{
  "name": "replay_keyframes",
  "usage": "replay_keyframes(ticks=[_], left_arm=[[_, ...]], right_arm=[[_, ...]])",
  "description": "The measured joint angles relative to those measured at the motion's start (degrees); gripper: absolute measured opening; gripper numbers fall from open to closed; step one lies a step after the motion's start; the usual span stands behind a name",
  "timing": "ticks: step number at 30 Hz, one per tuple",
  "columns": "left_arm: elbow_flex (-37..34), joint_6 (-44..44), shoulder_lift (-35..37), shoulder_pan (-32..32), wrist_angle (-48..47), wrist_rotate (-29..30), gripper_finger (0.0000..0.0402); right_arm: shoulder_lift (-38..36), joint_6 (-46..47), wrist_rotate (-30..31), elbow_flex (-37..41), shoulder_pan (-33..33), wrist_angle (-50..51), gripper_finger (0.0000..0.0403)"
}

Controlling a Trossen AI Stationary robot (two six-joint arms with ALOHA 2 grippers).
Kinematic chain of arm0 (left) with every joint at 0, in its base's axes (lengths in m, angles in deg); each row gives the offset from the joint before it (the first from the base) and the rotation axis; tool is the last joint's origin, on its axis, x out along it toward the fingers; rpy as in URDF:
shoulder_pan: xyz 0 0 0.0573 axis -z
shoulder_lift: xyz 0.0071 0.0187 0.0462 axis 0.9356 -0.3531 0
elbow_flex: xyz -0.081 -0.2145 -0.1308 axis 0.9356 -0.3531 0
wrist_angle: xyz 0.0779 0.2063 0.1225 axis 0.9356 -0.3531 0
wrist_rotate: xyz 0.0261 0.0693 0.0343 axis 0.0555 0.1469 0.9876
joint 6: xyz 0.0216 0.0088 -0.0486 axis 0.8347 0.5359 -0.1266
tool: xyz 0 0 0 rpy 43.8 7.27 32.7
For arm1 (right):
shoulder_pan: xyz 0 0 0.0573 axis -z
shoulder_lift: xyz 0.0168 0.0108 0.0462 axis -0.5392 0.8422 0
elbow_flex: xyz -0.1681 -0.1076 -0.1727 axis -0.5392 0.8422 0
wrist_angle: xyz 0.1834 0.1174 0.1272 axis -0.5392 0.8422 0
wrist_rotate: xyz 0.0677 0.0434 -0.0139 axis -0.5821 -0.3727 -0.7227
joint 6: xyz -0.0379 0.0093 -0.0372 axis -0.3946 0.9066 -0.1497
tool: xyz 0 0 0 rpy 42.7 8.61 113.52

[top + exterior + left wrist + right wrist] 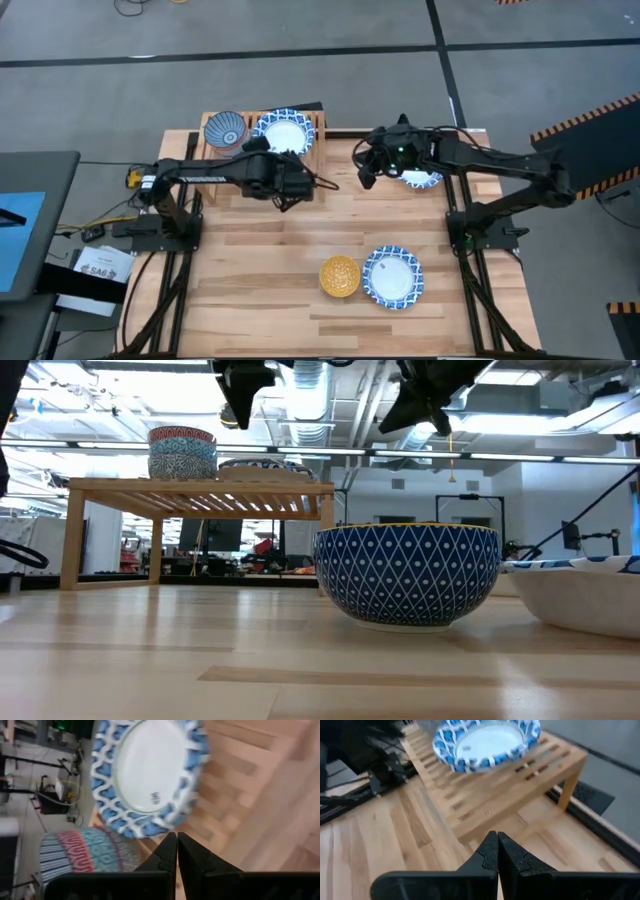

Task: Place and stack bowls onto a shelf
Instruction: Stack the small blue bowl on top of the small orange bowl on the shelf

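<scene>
The shelf (310, 135) stands at the table's far edge, left of centre. On it sit a small striped bowl (226, 130) and, to its right, a wide blue-and-white bowl (285, 132). My left gripper (177, 840) is shut and hovers above the shelf's near edge, between these two bowls (240, 410). My right gripper (366, 176) is shut and hangs in the air to the right of the shelf. Another blue-and-white bowl (424, 180) lies on the table, partly hidden under the right arm. A small bowl, yellow inside (340, 276), and a wide blue-and-white bowl (393, 277) rest side by side near the front.
The shelf's right part (540, 765) carries the wide blue-and-white bowl. Bare tabletop (330, 225) lies between the shelf and the two front bowls. A grey side table (30, 220) stands off the left edge.
</scene>
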Motion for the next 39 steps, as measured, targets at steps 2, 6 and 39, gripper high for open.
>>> replay_keyframes(ticks=[2,6,39], left_arm=[[0.0,-0.2,0.8,-1.5,-0.1,0.4,0.0],[-0.1,-0.8,2.7,-4.6,-0.1,-1.5,0.0],[-9.5,8.3,9.2,-11.1,-0.1,1.5,0.0]], right_arm=[[0.2,0.7,0.0,0.1,0.0,0.5,0.002],[0.8,2.3,0.0,0.1,-0.5,0.7,0.002],[1.9,11.5,0.2,0.1,-0.5,0.6,0.002]])
